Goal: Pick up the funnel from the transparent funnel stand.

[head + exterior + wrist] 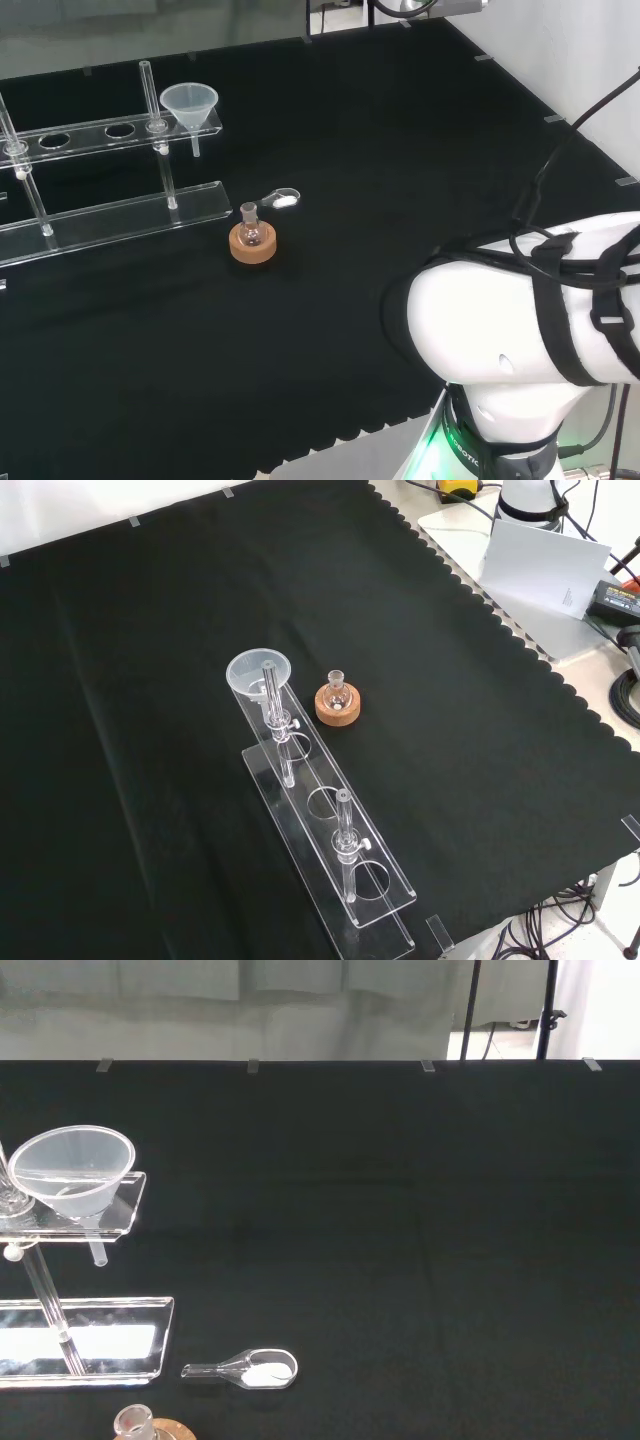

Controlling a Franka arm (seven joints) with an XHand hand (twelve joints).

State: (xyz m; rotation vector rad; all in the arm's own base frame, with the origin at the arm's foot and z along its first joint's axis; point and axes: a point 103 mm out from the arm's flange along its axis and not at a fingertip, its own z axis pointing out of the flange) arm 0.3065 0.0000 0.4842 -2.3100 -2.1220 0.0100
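Note:
A clear funnel (190,102) sits upright in the end hole of the transparent funnel stand (110,215), at the stand's right end in the head view. In the front view the funnel (258,671) is at the far end of the stand (330,840). The wrist view has the funnel (72,1170) resting on the stand's upper shelf (118,1222), its stem poking down through it. The stand's other holes look empty.
A small round flask on a cork ring (252,240) stands just in front of the stand's right end in the head view. A clear scoop with white powder (279,199) lies beside it. The arm's white links (530,310) fill the lower right of the head view.

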